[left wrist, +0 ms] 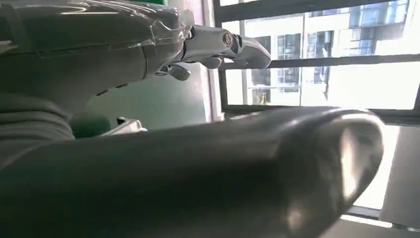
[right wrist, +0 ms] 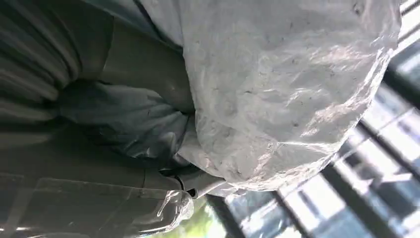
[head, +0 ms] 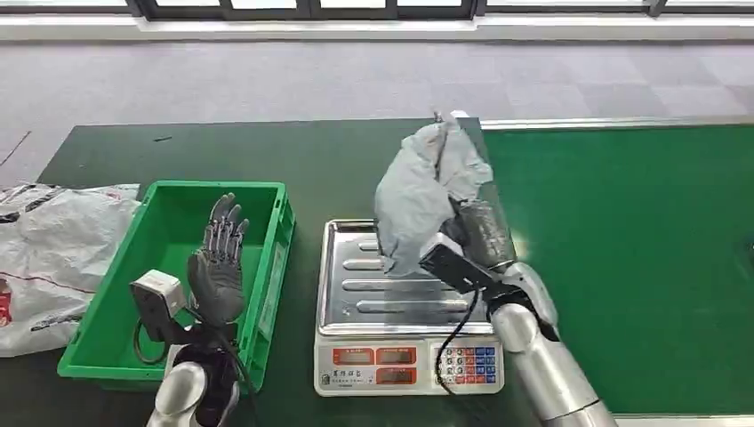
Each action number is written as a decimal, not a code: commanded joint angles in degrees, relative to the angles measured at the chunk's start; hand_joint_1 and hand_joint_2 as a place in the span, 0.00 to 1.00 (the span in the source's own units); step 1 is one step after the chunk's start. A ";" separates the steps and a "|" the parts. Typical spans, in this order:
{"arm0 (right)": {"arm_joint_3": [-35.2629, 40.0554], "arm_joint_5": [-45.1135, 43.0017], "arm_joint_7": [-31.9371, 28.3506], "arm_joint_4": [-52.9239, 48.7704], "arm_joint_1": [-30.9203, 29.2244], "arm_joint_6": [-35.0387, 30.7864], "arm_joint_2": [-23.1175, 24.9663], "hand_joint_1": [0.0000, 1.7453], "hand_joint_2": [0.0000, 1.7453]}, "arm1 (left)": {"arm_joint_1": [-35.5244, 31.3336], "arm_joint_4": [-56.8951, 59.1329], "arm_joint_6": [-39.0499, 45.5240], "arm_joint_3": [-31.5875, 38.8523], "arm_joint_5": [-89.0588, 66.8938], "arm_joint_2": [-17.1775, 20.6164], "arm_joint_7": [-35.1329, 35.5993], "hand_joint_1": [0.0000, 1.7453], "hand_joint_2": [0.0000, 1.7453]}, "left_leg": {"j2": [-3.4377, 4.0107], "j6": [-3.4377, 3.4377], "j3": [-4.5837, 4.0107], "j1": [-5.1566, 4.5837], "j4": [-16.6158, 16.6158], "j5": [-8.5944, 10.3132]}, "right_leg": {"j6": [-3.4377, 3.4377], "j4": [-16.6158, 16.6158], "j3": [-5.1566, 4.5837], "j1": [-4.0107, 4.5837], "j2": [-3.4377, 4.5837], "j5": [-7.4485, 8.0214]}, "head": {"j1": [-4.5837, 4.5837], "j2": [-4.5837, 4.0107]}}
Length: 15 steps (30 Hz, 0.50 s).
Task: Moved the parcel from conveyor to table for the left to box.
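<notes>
The right hand (head: 476, 233) grips a grey parcel (head: 425, 197), raised over the scale (head: 405, 307) near the table's front edge. The left hand (head: 218, 262), fingers spread and empty, hovers over the green box (head: 267, 267).

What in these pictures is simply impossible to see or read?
- Scale display digits: head view, too small to read.
- Right hand fingers: head view, hidden behind the grey parcel it holds.
- White bag beside the green crate: cut off by the left edge.
- Left wrist view: blurred thumb blocks the scene below.
</notes>
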 commanded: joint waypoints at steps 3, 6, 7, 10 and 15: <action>10.44 -1.68 1.84 1.21 -1.00 2.99 -0.31 1.00 1.00 | 1.25 2.68 -4.34 -0.83 2.64 1.62 -1.03 0.00 0.00 | 0.10 0.00 0.08 -0.01 -0.08 -0.02 | 0.00 -0.09 0.08 -0.01 0.09 0.00 | 0.00 0.00; 10.74 -1.04 2.37 0.87 -1.12 3.36 -0.51 1.00 1.00 | 1.64 2.13 -4.33 -0.66 2.61 1.46 -1.07 0.00 0.00 | 0.09 0.00 0.03 -0.02 -0.06 0.00 | 0.00 -0.08 0.04 -0.03 0.09 0.02 | 0.00 0.00; 10.93 -0.83 2.77 0.09 -0.83 3.80 -0.66 1.00 1.00 | 2.07 1.62 -4.34 -0.50 2.49 1.45 -1.07 0.00 0.00 | 0.10 0.00 0.01 -0.04 -0.05 -0.02 | 0.00 -0.06 0.03 -0.06 0.08 0.01 | 0.00 0.00; 11.30 -0.50 4.93 -1.31 0.42 5.34 -1.30 1.00 1.00 | 3.18 0.55 -4.60 0.38 1.57 0.85 -0.93 0.00 0.00 | 0.08 0.01 0.03 -0.04 -0.11 0.01 | -0.01 -0.17 0.07 -0.05 0.05 0.06 | 0.00 0.00; 11.90 0.76 6.26 -0.59 0.81 5.37 -1.44 1.00 1.00 | 3.68 -0.20 -4.78 0.45 1.23 0.70 -0.85 0.00 0.00 | 0.06 0.01 0.02 -0.04 -0.05 -0.03 | 0.00 -0.09 0.04 -0.04 0.04 0.01 | 0.00 0.00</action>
